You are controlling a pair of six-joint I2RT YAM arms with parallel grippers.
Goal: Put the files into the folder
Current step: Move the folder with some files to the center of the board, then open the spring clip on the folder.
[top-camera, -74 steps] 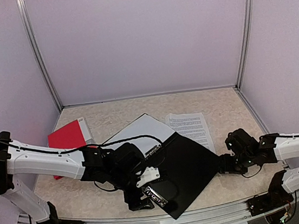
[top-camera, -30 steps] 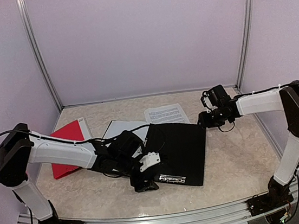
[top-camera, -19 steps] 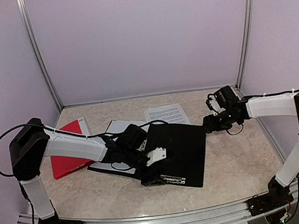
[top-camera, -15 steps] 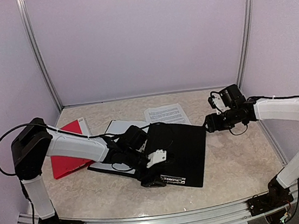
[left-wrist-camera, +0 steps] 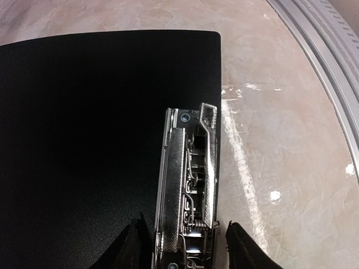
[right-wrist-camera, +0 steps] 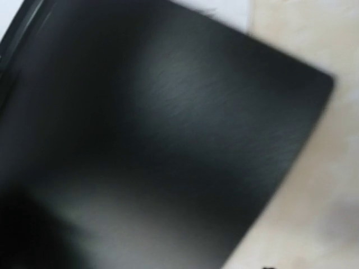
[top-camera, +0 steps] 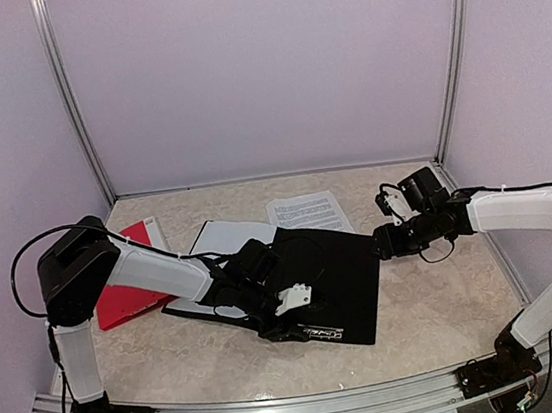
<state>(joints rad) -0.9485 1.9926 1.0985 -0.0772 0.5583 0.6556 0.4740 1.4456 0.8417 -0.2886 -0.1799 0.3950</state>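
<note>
The black folder (top-camera: pixel 339 264) lies open and flat mid-table, its metal clip (top-camera: pixel 317 332) along the near edge. A printed file (top-camera: pixel 307 210) lies just beyond it, and a blank white file (top-camera: pixel 227 238) lies on its left part. My left gripper (top-camera: pixel 282 319) hangs over the clip. In the left wrist view its open fingers (left-wrist-camera: pixel 133 249) straddle the clip (left-wrist-camera: pixel 188 179) with narrow gaps. My right gripper (top-camera: pixel 379 242) is at the folder's far right corner. The right wrist view is a blur of black folder cover (right-wrist-camera: pixel 168 134), with the fingers out of frame.
A red folder (top-camera: pixel 123 276) lies at the left, partly under the left arm. The metal frame rail (top-camera: pixel 310 404) runs along the near edge. Bare marbled tabletop (top-camera: pixel 438 297) lies to the right of the black folder.
The left gripper's fingers have narrowed round the clip and it has shifted slightly right. The right gripper has risen and moved farther away, at the folder's corner. The folder has turned counter-clockwise.
</note>
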